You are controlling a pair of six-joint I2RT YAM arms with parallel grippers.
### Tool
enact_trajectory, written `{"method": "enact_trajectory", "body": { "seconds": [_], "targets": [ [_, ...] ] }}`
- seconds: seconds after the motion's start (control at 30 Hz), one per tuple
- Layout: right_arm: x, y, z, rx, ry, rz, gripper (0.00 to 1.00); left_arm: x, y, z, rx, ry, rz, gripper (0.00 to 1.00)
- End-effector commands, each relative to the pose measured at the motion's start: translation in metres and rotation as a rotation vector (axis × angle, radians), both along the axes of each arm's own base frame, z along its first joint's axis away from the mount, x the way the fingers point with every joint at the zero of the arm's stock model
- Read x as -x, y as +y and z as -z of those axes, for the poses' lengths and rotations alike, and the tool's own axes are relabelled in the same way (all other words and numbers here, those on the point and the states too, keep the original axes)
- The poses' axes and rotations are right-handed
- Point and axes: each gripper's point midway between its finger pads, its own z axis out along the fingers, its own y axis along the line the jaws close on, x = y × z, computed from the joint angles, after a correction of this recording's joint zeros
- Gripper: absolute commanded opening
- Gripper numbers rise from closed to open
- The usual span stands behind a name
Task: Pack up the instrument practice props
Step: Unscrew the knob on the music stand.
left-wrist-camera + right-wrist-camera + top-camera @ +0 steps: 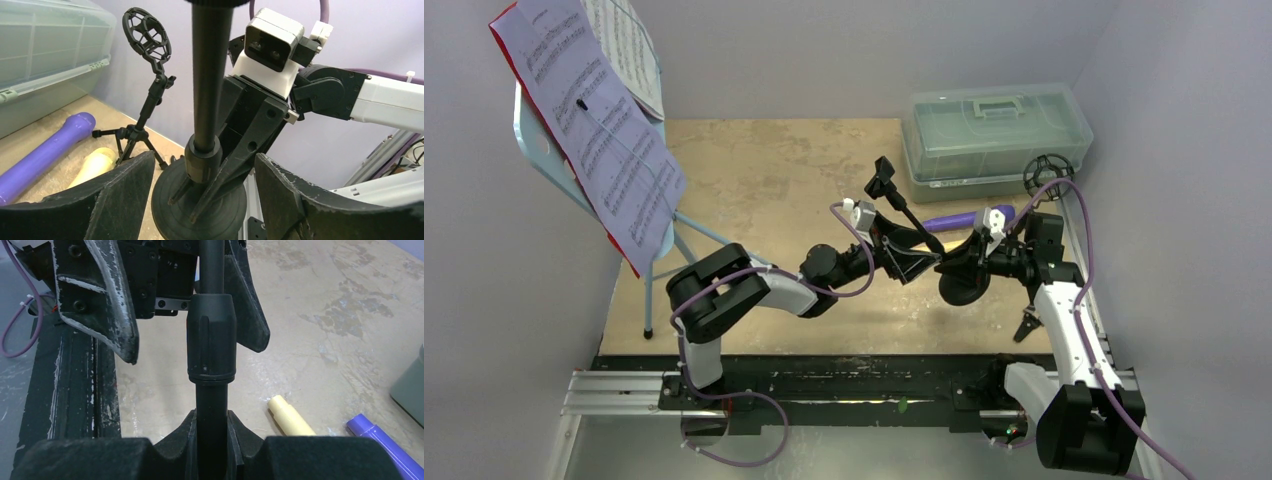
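Right gripper [212, 440] is clamped on the black mic holder with a straight pole and round disc foot [207, 75], pinching the pole right by its ribbed collar. Left gripper [202, 162] sits wide open around the same pole, pads either side, not touching as far as I can see. The holder's between the two arms, next to the purple plastic microphone [954, 220]. From above it runs diagonally: disc foot toward the right arm, clip end pointing up-left, away from the bases.

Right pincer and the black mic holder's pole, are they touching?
Touching. The right wrist view shows the mic holder's pole pinched inside the right pincer, with no gap on either side.
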Motion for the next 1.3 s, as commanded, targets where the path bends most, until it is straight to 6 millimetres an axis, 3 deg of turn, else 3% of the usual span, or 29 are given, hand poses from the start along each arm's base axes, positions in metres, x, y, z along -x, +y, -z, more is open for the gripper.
{"method": "enact_trajectory", "body": {
  "seconds": [0.0, 0.17, 0.33, 0.53, 0.67, 0.93, 1.17, 1.2, 1.27],
  "targets": [
    [-0.004, 0.004, -0.027, -0.025, -0.098, -0.045, 0.00, 0.008, 0.021, -0.076, 0.278, -0.185, -0.036, 0.67],
    [-0.005, 0.003, -0.026, -0.022, -0.095, -0.042, 0.00, 0.005, 0.019, -0.076, 0.290, -0.162, -0.037, 0.46],
    [-0.008, 0.002, -0.025, -0.010, -0.093, -0.030, 0.00, 0.009, 0.016, -0.079, 0.312, -0.130, -0.026, 0.00],
    [-0.025, -0.007, -0.020, 0.032, -0.082, 0.058, 0.00, 0.010, 0.016, -0.079, 0.358, -0.022, -0.115, 0.00],
    [-0.040, -0.015, -0.018, 0.054, -0.073, 0.154, 0.00, 0.002, 0.024, -0.067, 0.366, 0.151, -0.364, 0.00],
    [-0.055, -0.026, -0.015, 0.083, -0.078, 0.251, 0.00, -0.016, -0.015, -0.067, 0.188, 0.509, -0.552, 0.00],
    [-0.053, -0.025, -0.019, 0.075, -0.083, 0.244, 0.00, -0.013, -0.025, -0.069, 0.119, 0.501, -0.531, 0.00],
    [-0.051, -0.023, -0.020, 0.070, -0.083, 0.232, 0.00, -0.012, -0.022, -0.070, 0.114, 0.485, -0.530, 0.08],
    [-0.046, -0.019, -0.022, 0.058, -0.083, 0.196, 0.00, -0.007, -0.014, -0.075, 0.111, 0.426, -0.516, 0.34]
  ]
}}
